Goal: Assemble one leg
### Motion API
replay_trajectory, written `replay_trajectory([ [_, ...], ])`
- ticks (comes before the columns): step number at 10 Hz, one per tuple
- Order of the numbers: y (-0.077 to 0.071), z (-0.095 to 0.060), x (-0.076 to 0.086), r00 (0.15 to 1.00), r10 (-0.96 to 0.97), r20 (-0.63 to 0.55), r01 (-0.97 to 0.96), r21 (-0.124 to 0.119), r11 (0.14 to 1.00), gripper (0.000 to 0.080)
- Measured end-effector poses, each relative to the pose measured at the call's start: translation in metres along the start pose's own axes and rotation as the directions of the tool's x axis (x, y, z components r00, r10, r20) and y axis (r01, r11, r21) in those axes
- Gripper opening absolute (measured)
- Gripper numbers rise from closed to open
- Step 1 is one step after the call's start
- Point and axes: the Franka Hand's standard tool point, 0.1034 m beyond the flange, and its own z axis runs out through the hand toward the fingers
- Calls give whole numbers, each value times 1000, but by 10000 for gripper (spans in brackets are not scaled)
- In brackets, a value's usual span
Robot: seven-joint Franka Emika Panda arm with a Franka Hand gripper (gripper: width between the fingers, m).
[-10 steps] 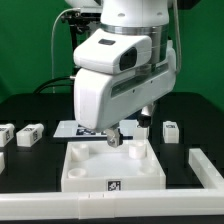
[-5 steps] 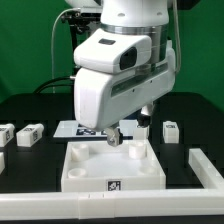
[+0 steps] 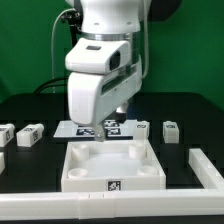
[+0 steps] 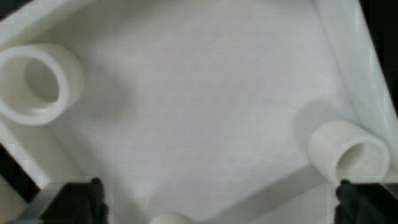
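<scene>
The white square tray point(image 3: 110, 168) with round corner sockets lies in the middle front. Small white legs with marker tags stand on the table: two at the exterior view's left point(image 3: 29, 133) point(image 3: 5, 134) and two at its right point(image 3: 170, 129) point(image 3: 143, 129). My gripper point(image 3: 96, 138) hangs over the tray's far left part, mostly hidden by the white hand. In the wrist view the gripper point(image 4: 214, 205) is open and empty, its dark fingertips point(image 4: 79, 200) wide apart above the tray floor point(image 4: 196, 110), between two round sockets point(image 4: 36, 85) point(image 4: 347, 155).
The marker board point(image 3: 112, 126) lies flat behind the tray. A white bar point(image 3: 207, 166) lies at the exterior view's right front, and a white strip point(image 3: 60, 207) runs along the front edge. Black table point(image 3: 40, 160) surrounds the parts.
The arm has moved toward the exterior view's left and come down a little, away from the tray's far right part. The marker board now shows more.
</scene>
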Motion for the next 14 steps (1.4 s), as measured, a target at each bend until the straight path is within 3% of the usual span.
replay_trajectory([
  [4,0,2,0,1000,0,2,0,2,1000,650],
  [5,0,4,-2,998,-65,-9,65,-17,998,650],
  [6,-14,11,-14,986,-167,-17,166,-44,985,650],
  [7,-31,15,-20,968,-251,-10,251,-42,967,650],
  [8,-38,14,-14,931,-365,-4,362,-110,926,650],
  [9,-47,20,-14,928,-373,-2,370,-115,922,650],
  [13,-45,21,-16,930,-368,-1,366,-111,924,650],
  [14,-50,31,-16,921,-389,2,387,-106,916,650],
])
